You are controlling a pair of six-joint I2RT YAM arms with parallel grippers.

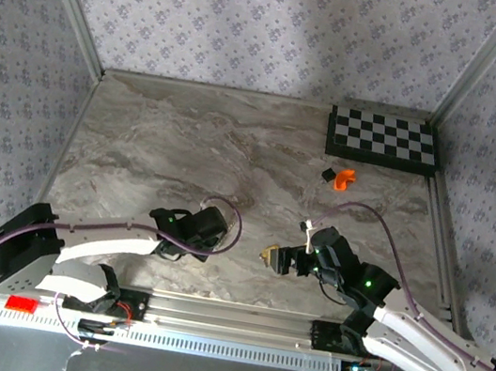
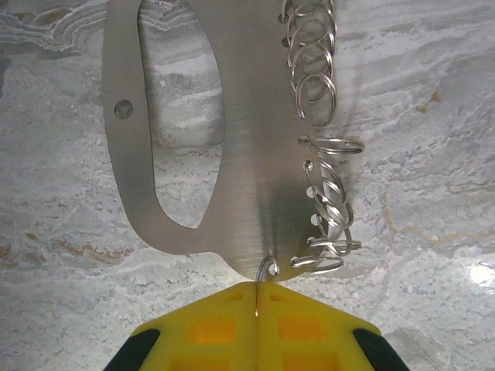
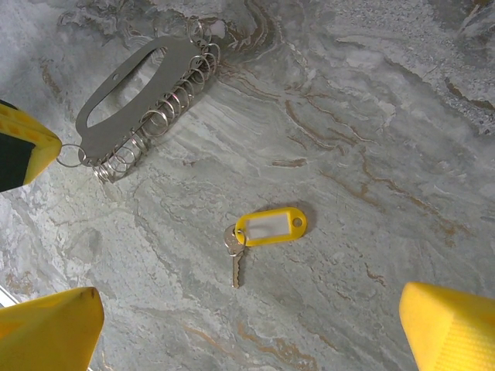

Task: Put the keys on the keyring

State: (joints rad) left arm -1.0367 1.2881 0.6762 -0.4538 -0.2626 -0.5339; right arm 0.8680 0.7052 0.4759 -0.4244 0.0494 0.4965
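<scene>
A: Marbled grey surface (image 1: 140,148) between papered walls (image 1: 257,16); checkerboard (image 1: 384,140) in the far right corner, small orange piece (image 1: 344,178) just before it. And the arms?

B: Both stretched toward the middle. Left hand (image 1: 198,225) low over the surface, right hand (image 1: 276,259) near it.

A: State of the left hand?

B: Closed tight. Yellow pads (image 2: 209,325) pressed together, one thin end ring (image 2: 267,267) of the keyring (image 2: 232,154) pinched between them. Holding the keyring by that ring, so.

A: And the keyring itself?

B: Flat steel plate with a long slot and a row of small split rings (image 2: 313,54) along one edge. Resting on the surface or barely lifted, cannot tell which.

A: Right hand?

B: Spread wide, gripping nothing, hovering above the key (image 3: 236,263).

A: Where exactly, the key?

B: Flat on the surface, well apart from the keyring, joined to a yellow tag (image 3: 271,226) by its own little ring. One key counted, no more.

A: How far along, then?

B: Hardly begun, by my judgement. Keyring secured, yes; but no key threaded on any split ring, as far as visible. Left to do: take the key, carry it to a split ring, work it on.
</scene>
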